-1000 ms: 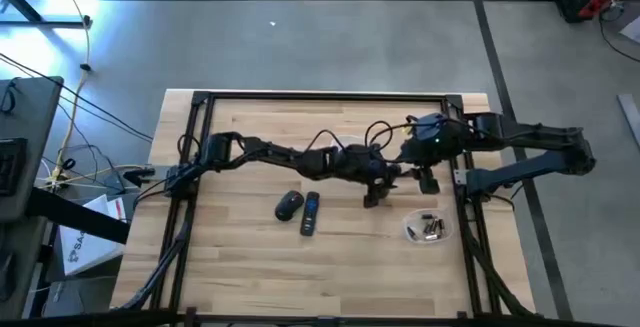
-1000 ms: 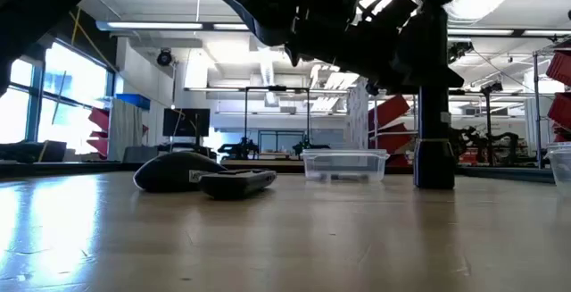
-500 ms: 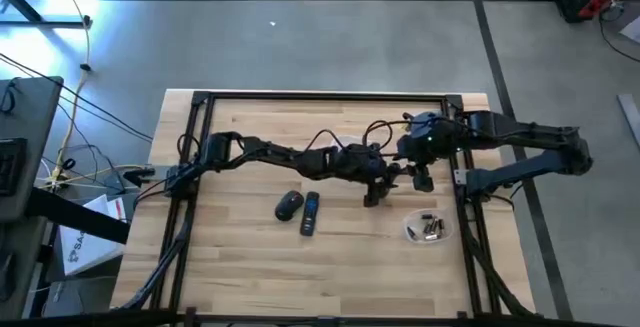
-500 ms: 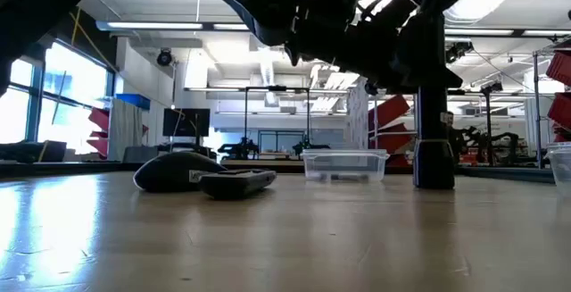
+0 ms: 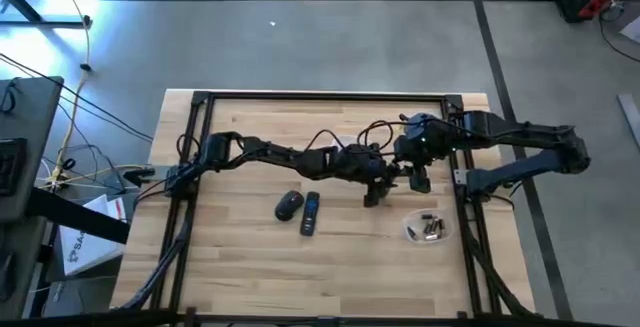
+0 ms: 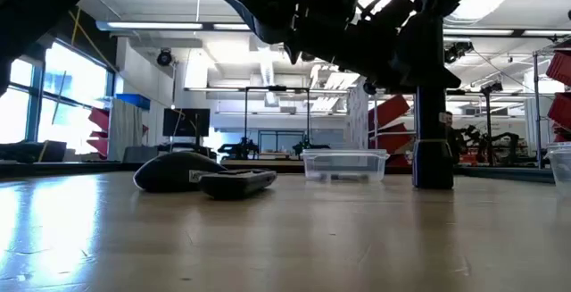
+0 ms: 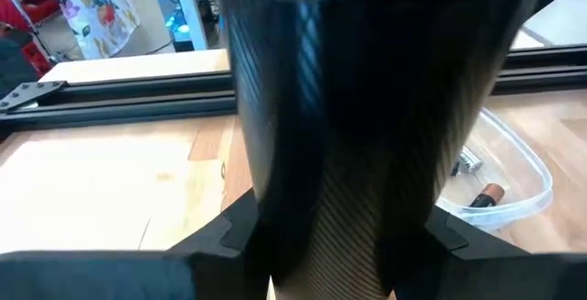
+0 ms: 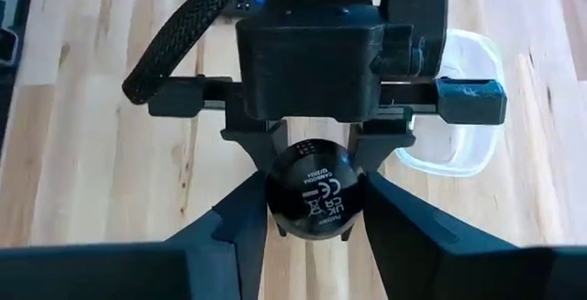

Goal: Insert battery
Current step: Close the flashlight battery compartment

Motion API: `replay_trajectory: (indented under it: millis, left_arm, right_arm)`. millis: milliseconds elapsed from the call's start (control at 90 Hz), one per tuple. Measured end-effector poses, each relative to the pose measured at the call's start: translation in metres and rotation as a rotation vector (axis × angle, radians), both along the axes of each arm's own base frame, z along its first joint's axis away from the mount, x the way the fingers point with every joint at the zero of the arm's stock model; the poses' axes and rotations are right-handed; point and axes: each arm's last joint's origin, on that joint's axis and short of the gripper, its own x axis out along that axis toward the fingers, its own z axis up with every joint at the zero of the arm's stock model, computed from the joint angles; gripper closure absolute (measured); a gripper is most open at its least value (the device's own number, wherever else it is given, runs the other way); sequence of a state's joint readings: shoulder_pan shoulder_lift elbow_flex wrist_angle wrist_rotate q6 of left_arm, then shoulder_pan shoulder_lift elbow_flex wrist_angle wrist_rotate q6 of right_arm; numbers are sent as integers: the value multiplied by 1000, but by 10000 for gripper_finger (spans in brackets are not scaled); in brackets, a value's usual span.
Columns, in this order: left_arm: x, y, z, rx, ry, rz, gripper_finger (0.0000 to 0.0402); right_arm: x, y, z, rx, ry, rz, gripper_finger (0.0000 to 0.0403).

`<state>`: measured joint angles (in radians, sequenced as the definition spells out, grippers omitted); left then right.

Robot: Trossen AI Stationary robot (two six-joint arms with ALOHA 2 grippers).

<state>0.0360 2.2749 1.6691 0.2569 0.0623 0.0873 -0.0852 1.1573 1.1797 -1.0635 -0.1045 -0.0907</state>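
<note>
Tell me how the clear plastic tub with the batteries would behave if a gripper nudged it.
The clear plastic tub looks thin-walled and shallow, so it would probably slide over the wooden table rather than tip. The cylindrical batteries lie loose inside and would likely roll and rattle about. Its thin rim may flex if pinched.

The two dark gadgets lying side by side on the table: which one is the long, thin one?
The remote control, a slim bar. The computer mouse beside it, on the left arm's side, is short and rounded.

Black mouse (image 5: 289, 205) on wooden table (image 5: 230, 257) (left-centre), cables (image 5: 75, 97) trailing off table's left.
</note>
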Motion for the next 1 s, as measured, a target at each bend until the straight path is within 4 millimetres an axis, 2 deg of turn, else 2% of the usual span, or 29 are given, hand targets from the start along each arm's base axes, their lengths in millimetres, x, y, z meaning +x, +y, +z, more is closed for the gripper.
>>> replay_trajectory:
  millis: [422, 789, 1000]
  left_arm:
    - [0, -1, 0, -25, 4, -15, 270]
    - [0, -2, -1, -23, 4, -52, 270]
    - [0, -4, -1, -11, 1, -101, 270]
  right_arm:
    - [1, 12, -1, -175, 6, 196, 287]
    - [2, 14, -1, -219, -17, 361, 288]
    - [3, 16, -1, -189, -39, 434, 288]
